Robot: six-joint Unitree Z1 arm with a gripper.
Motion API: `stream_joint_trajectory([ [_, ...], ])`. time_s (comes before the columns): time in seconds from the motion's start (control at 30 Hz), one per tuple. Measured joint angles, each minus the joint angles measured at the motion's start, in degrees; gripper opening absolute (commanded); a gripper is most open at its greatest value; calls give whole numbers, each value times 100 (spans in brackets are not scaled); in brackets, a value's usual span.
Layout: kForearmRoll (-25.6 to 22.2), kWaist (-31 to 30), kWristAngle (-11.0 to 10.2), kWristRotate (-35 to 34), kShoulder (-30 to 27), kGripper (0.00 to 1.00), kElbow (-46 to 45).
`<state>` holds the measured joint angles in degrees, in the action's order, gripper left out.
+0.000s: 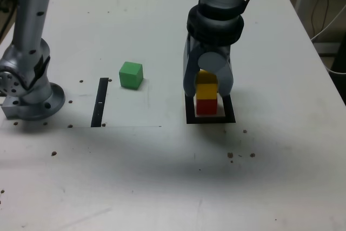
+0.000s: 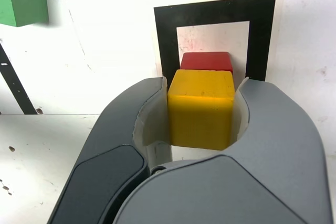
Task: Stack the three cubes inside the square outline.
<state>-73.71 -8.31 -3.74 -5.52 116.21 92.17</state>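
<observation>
On the white tabletop (image 1: 162, 177), the arm points down over the square outline (image 1: 211, 118), its pincer (image 1: 207, 85) gripping the yellow cube (image 1: 206, 90) atop the red cube (image 1: 206, 106).

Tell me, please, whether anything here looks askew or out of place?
Nothing stands out. The yellow cube sits squarely on the red cube inside the square outline, with the gripper closed around it. The green cube waits apart, upright on the table.

Claw (image 2: 201, 109) seemingly grips yellow cube (image 2: 201, 109) above red cube (image 2: 206, 61).
</observation>
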Motion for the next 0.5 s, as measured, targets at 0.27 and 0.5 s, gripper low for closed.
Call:
stream_joint_trajectory([
  [0.27, -2, 13, 118, 48, 3, 92, -80],
  [0.5, 28, 13, 26, 52, 2, 99, -105],
])
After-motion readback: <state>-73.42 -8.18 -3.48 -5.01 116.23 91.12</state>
